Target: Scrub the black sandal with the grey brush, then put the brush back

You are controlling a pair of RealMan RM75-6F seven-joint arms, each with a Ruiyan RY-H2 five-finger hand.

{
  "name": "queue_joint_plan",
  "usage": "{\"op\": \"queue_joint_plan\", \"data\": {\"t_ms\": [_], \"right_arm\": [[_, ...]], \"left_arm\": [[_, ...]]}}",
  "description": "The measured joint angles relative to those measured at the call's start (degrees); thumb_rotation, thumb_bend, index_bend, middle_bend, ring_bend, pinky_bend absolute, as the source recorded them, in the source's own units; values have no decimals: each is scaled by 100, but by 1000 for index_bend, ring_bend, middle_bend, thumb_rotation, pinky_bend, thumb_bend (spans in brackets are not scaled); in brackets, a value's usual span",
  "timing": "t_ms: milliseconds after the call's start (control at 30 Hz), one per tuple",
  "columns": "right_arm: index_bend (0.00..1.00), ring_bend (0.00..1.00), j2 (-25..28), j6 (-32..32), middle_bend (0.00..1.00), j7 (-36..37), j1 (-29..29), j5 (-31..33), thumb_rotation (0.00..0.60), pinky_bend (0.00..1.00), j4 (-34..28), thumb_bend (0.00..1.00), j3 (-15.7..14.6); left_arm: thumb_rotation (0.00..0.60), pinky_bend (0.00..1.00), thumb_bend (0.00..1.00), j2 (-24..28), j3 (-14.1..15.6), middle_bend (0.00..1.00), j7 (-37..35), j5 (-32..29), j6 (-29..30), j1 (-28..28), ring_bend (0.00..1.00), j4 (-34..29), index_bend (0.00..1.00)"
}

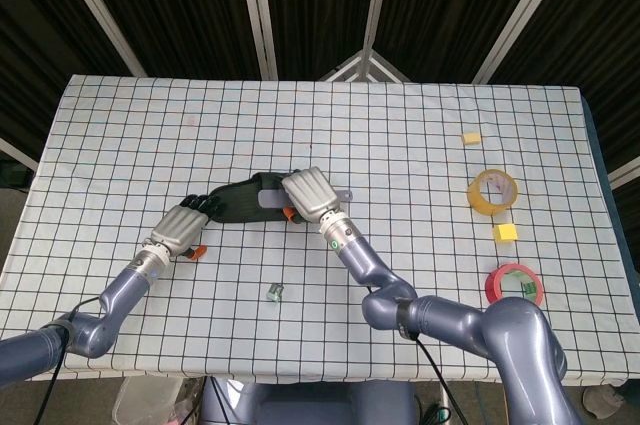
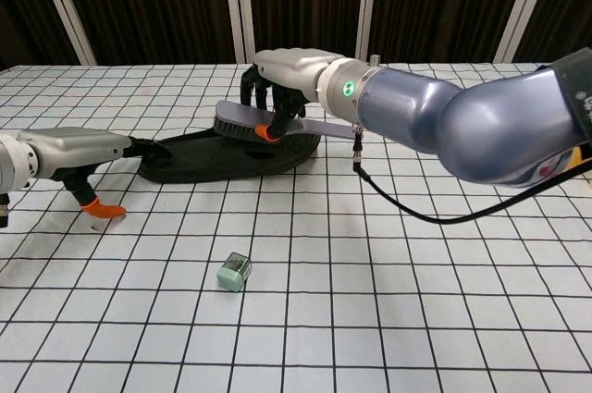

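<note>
The black sandal [image 2: 222, 151] [image 1: 235, 199] lies flat near the table's middle, toe end to the right. My right hand [image 2: 282, 79] [image 1: 308, 193] grips the grey brush [image 2: 242, 119] [image 1: 273, 199] where its head meets the long handle and holds the bristle head down on the sandal's upper. My left hand [image 2: 79, 153] [image 1: 181, 229] rests on the sandal's left end, with its fingers laid on the heel and its orange-tipped thumb down at the table.
A small green block [image 2: 234, 272] [image 1: 277, 292] lies in front of the sandal. Far right stand a yellow tape roll [image 1: 492, 191], a red tape roll [image 1: 513, 283] and two yellow cubes [image 1: 506, 233]. A black cable [image 2: 398, 199] hangs off the right hand.
</note>
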Motion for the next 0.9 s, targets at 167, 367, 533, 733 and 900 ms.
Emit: {"op": "queue_joint_plan", "data": {"t_ms": [167,367,533,733,900], "right_arm": [[721,530,-71,22,605,-31,-18,53,600,568,87,470,8],[725,534,-121,76,608,-94,-31,77,600,571,163,469,23],[725,535,-112,76,608,-188,-74,113,600,571,208,469,-9],[725,535,-69,64,608,-264,-169,165,600,571,287,469,-66],[725,537,-48,37,608,-302,-244,208,600,572,420,469,-104]], "left_arm": [[598,24,479,11,23,22,67,-69,17,-3,8,-21,2],[598,24,479,20,44,22,137,-169,14,-13,8,-46,2],[598,24,479,28,58,22,199,-245,26,-26,8,-75,2],[598,24,479,46,74,22,241,-302,59,-28,8,-103,2],[598,24,479,54,85,22,288,-345,88,-34,8,-129,2]]}}
